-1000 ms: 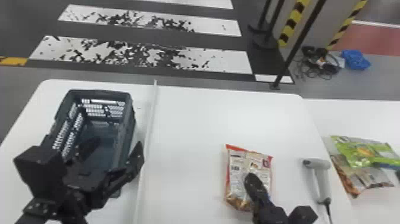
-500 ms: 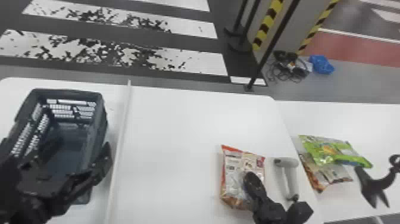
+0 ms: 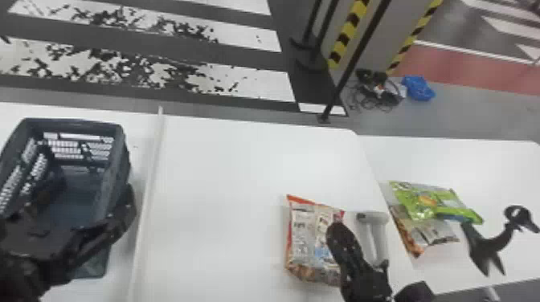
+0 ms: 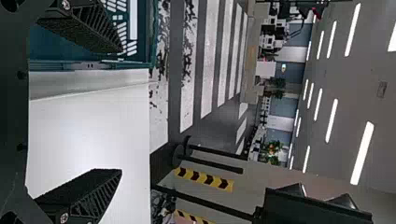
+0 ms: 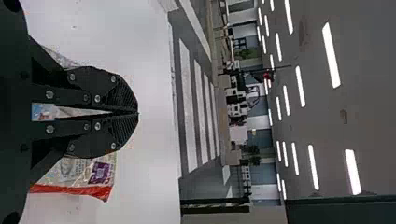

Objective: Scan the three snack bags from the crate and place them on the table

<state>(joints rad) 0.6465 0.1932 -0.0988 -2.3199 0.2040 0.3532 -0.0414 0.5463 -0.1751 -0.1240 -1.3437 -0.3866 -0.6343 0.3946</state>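
One bag (image 3: 307, 241) near table (image 3: 241, 180) edge, perhaps flat, wide gap to crate (image 3: 118, 160)

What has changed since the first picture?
The red-edged bag has moved to the robot's right, closer to the scanner, together with the right gripper. I can't tell whether the bag is pinched or pushed. The head camera has also turned right. The crate, the scanner, the green bag and the bag under it stayed put on the tables.
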